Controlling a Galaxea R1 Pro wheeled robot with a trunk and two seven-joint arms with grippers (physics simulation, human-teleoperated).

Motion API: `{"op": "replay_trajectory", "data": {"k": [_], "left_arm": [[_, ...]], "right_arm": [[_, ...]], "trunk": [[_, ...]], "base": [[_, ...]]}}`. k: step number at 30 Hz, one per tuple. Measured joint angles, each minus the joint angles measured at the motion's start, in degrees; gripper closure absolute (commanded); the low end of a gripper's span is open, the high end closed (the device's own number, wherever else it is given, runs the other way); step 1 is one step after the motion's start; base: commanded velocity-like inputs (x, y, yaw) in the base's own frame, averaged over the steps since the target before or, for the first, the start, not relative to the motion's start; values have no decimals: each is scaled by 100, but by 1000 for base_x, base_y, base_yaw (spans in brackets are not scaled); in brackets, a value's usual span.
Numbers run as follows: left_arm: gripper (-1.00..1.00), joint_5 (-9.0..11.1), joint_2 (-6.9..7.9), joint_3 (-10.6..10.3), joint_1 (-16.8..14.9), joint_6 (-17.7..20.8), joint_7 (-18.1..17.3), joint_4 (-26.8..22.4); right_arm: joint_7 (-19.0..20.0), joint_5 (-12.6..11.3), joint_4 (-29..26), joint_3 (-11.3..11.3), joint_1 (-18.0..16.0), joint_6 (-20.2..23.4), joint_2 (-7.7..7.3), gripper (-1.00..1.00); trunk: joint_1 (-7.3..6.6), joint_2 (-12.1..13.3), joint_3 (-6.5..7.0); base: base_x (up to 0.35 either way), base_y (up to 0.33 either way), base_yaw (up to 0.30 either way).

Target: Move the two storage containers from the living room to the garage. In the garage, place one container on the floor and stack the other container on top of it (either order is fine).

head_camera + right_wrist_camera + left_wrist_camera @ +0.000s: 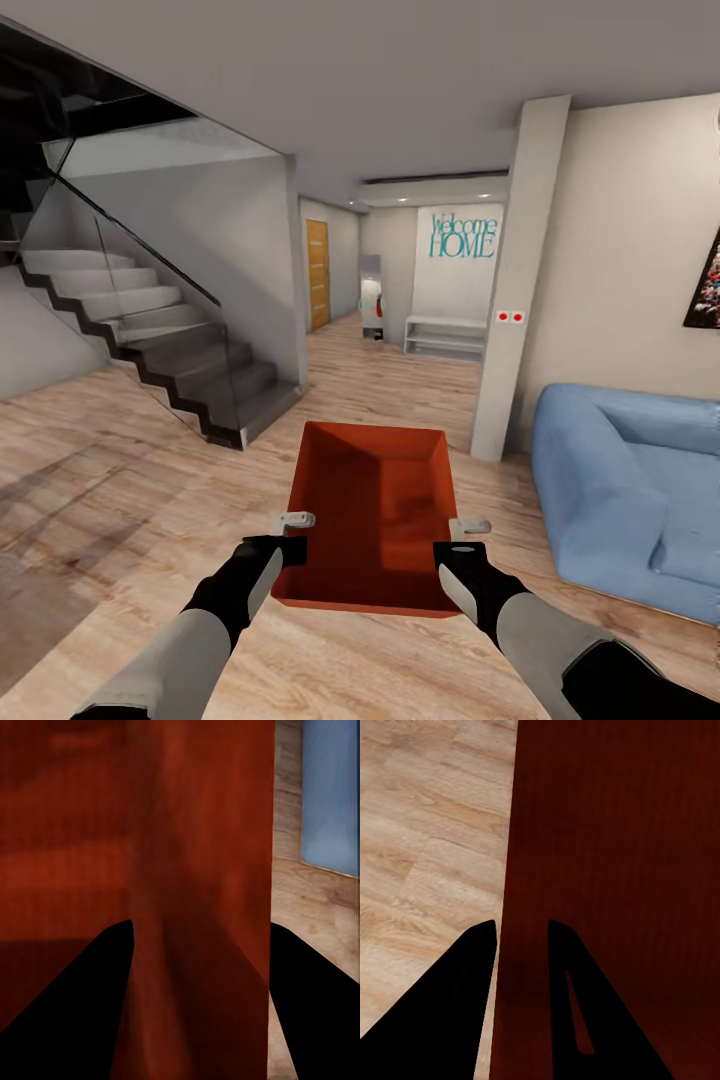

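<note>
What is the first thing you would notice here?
The orange-red storage container, held up front between the left hand and right hand, one on each side wall. Behind it on the left climbs a dark staircase, a blue sofa sits on the right, and "Welcome HOME" is on the far wall.

Teal lettering "Welcome HOME" stands on the white far wall of the hallway.

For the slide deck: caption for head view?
Both pincers grip one orange-red storage container by its side walls, near the blue sofa.
</note>
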Motion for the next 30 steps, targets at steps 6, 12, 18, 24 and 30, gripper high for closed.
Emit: {"op": "replay_trajectory", "data": {"k": [6,12,18,24,30], "left_arm": [[100,0,0,0,0,1,0,0],[100,1,0,0,0,1,0,0],[100,-1,0,0,1,8,0,5],[100,-17,-7,6,0,9,2,5],[100,-17,-7,6,0,7,1,10]], "right_arm": [[1,1,2,-2,0,0,1,100],[1,1,2,-2,0,0,1,100],[4,-3,15,-2,0,0,3,100],[4,-23,17,12,0,-3,-2,100],[5,-20,23,10,0,-4,-1,100]], "trunk": [[0,0,0],[0,0,0],[-1,-2,0],[-3,-1,0],[-3,-1,0]], "base": [[0,0,-10],[0,0,0],[45,0,0],[280,0,0],[320,0,0]]}}
